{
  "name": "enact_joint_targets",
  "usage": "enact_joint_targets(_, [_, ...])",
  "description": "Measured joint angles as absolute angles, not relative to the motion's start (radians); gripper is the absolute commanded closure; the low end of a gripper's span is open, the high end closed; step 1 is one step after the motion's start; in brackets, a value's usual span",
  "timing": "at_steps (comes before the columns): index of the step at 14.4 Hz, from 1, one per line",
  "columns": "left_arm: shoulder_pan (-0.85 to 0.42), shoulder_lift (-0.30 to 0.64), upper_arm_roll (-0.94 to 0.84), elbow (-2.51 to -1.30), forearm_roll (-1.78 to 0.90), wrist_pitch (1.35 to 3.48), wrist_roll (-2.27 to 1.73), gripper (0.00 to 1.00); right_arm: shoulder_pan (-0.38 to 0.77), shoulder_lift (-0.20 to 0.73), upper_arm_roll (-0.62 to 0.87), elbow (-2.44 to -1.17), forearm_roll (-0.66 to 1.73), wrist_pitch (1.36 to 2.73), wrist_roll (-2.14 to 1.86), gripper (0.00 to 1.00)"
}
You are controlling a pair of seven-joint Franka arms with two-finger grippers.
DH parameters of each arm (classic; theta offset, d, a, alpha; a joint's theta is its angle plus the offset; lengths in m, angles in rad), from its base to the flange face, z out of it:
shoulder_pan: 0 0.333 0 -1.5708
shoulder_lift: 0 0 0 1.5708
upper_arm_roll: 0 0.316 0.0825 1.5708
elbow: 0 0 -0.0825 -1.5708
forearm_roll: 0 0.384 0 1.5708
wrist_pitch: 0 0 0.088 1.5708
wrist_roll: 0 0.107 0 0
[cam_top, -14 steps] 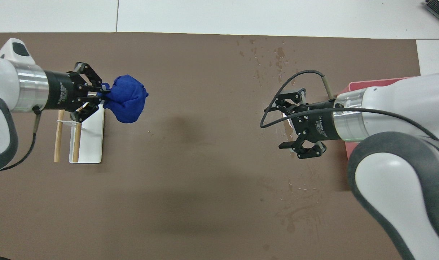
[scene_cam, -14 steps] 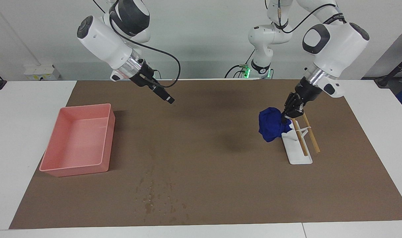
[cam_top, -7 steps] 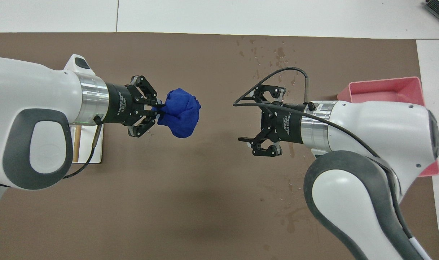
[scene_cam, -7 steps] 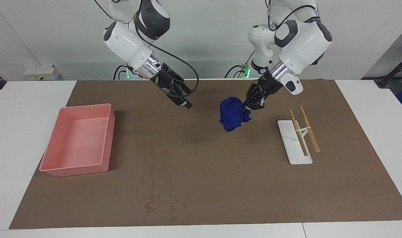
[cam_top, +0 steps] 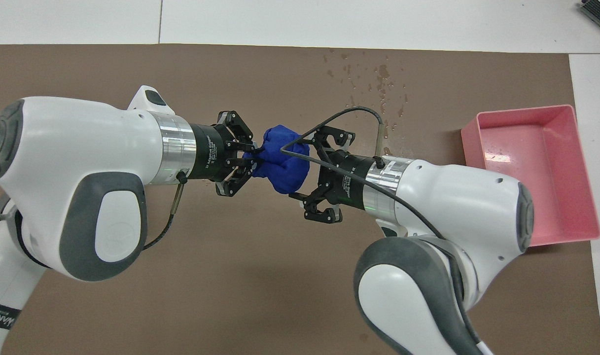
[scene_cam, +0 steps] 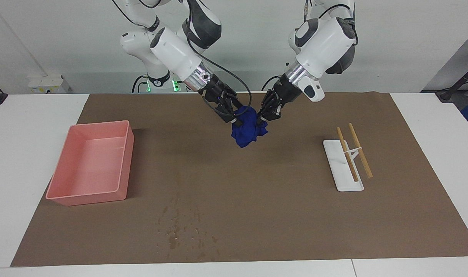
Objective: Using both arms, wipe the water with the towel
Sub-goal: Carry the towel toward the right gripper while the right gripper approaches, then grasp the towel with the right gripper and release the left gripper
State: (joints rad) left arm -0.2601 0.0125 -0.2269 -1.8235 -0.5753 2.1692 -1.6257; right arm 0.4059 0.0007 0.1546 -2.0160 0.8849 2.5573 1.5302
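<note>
Both arms meet in the upper middle of the facing view, above the brown mat [scene_cam: 280,200]. The left pincer [scene_cam: 265,117] comes in from the upper right of that frame and is clamped tight on the towel [scene_cam: 247,127], a crumpled blue bundle hanging in the air under its fingertips, clear of the mat. In the overhead view the same left pincer [cam_top: 250,160] sits at centre frame with the towel [cam_top: 282,160] bunched just past its tips.

The right pincer [scene_cam: 235,117] reaches in from the upper left of the facing view, jaws spread apart, and is right up against the towel on the side away from the left pincer. In the overhead view the right pincer [cam_top: 312,170] has its fingers set either side of the bundle's edge, not closed on it.

The water [scene_cam: 180,229] lies low in the facing frame, a scatter of dark spots on the mat near the bottom edge, well apart from the towel.

The pink tray [scene_cam: 91,165] sits at left of the facing frame, and a white stand [scene_cam: 335,161] with two wooden sticks [scene_cam: 355,154] at right, all on the desk [scene_cam: 37,115].
</note>
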Motion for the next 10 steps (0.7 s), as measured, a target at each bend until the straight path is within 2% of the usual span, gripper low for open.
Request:
enact_joint_targets(2, [-0.263, 0.011, -0.227, -1.824, -0.575, 2.169, -1.627, 1.00, 0.406, 0.002, 0.150, -2.016, 0.885, 2.558, 1.530, 0.00])
enact_joint_targets(3, [-0.265, 0.010, -0.227, -1.824, -0.575, 2.168, -1.628, 1.00, 0.406, 0.002, 0.149, -2.016, 0.885, 2.558, 1.530, 0.04])
enact_joint_targets(4, [-0.267, 0.009, -0.227, -1.824, -0.575, 2.163, -1.628, 1.00, 0.406, 0.002, 0.149, -2.016, 0.885, 2.558, 1.530, 0.16])
enact_joint_targets(5, [-0.269, 0.009, -0.227, -1.824, -0.575, 2.152, -1.628, 1.00, 0.406, 0.002, 0.149, -2.016, 0.885, 2.558, 1.525, 0.36])
enact_joint_targets(6, [-0.272, 0.007, -0.227, -1.824, -0.575, 2.140, -1.628, 1.00, 0.406, 0.002, 0.149, -2.016, 0.885, 2.558, 1.514, 0.63])
enact_joint_targets(7, [-0.279, 0.003, -0.227, -1.824, -0.575, 2.130, -1.628, 1.00, 0.406, 0.002, 0.149, -2.016, 0.885, 2.558, 1.499, 0.83])
enact_joint_targets(8, [-0.286, 0.000, -0.227, -1.824, -0.575, 2.124, -1.628, 1.00, 0.406, 0.002, 0.149, -2.016, 0.885, 2.558, 1.485, 1.00])
enact_joint_targets(10, [-0.296, -0.003, -0.226, -1.825, -0.575, 2.122, -1.628, 1.00, 0.405, 0.002, 0.147, -2.016, 0.885, 2.558, 1.450, 1.00])
